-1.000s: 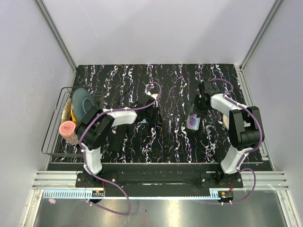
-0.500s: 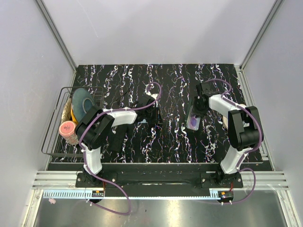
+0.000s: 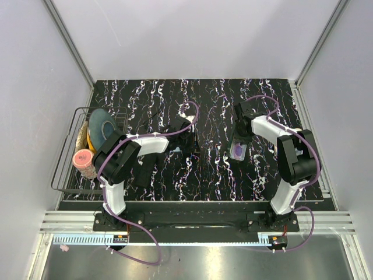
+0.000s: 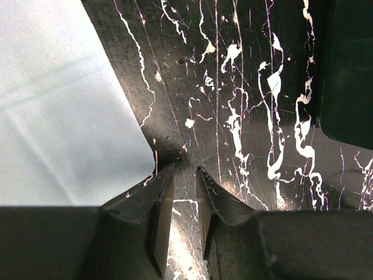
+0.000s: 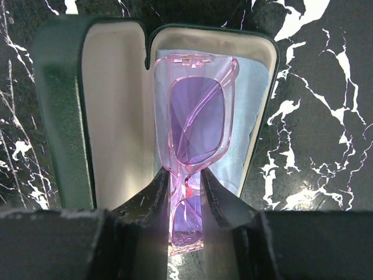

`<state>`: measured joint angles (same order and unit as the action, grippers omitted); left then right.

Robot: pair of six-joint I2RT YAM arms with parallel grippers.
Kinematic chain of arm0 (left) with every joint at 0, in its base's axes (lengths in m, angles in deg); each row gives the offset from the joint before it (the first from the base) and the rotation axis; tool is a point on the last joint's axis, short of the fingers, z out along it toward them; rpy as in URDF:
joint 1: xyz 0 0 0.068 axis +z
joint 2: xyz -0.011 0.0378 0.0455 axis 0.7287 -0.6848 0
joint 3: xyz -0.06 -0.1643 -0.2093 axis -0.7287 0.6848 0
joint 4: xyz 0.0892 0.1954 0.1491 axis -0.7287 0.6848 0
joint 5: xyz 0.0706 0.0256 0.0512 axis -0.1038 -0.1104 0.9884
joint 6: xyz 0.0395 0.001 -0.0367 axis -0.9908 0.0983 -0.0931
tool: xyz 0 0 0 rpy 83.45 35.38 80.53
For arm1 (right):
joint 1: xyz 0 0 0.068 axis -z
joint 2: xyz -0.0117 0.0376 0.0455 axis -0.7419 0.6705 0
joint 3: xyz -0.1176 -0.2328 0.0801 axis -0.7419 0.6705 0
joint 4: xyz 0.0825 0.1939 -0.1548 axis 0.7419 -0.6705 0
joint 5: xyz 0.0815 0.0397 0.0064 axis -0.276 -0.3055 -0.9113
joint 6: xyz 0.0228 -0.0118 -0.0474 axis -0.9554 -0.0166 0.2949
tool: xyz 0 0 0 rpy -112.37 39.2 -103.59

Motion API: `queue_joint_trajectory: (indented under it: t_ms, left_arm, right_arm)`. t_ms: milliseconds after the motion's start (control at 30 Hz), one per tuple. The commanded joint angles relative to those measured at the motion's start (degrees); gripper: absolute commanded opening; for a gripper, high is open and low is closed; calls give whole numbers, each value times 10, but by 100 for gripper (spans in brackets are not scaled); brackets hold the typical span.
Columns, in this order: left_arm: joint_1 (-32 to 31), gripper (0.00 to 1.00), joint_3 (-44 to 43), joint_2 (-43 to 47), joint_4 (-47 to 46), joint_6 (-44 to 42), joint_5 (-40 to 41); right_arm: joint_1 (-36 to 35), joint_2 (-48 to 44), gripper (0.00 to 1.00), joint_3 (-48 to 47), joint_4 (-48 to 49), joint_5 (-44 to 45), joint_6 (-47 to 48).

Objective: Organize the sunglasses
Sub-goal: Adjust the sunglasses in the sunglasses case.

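Note:
Pink-framed sunglasses (image 5: 195,116) with purple lenses lie folded in an open dark green case (image 5: 58,105), on a light blue cloth (image 5: 253,134) inside it. My right gripper (image 5: 185,175) is shut on the sunglasses at the bridge, one finger on each side of the frame. From above, the sunglasses (image 3: 238,151) and right gripper (image 3: 239,131) sit right of centre. My left gripper (image 4: 185,170) hovers low over the marbled black table (image 4: 245,116), its jaws a narrow gap apart with only table showing between them. In the overhead view the left gripper (image 3: 191,139) is near the middle.
A wire basket (image 3: 67,169) at the table's left edge holds a blue-grey plate (image 3: 102,125) and a pink cup (image 3: 83,158). A dark green object (image 4: 347,70) shows at the right of the left wrist view, a pale surface (image 4: 58,116) at its left.
My right gripper has closed onto the sunglasses and shifted slightly left and toward the back. The left arm has not moved.

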<state>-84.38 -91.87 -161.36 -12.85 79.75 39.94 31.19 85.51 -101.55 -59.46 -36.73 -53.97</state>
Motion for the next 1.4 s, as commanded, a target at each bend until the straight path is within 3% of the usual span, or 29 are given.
queue_joint_trajectory:
  t_ms: [0, 233, 500, 800, 1367]
  left_arm:
    - [5, 27, -5, -14, 37, -7, 7]
    - [4, 27, -10, -16, 41, -9, 8]
    - [4, 27, -10, -18, 42, -10, 8]
    - [4, 27, -10, -16, 44, -9, 10]
    - [4, 27, -21, 11, 47, -6, 3]
  right_arm:
    - [-3, 19, 23, -13, -18, 51, -10]
    - [-4, 28, 23, -10, -33, 86, -74]
    - [-3, 42, 24, -15, -32, 84, -70]
    - [-3, 23, 49, -12, -17, 53, -59]
    - [-3, -77, 58, -9, -28, 40, -66]
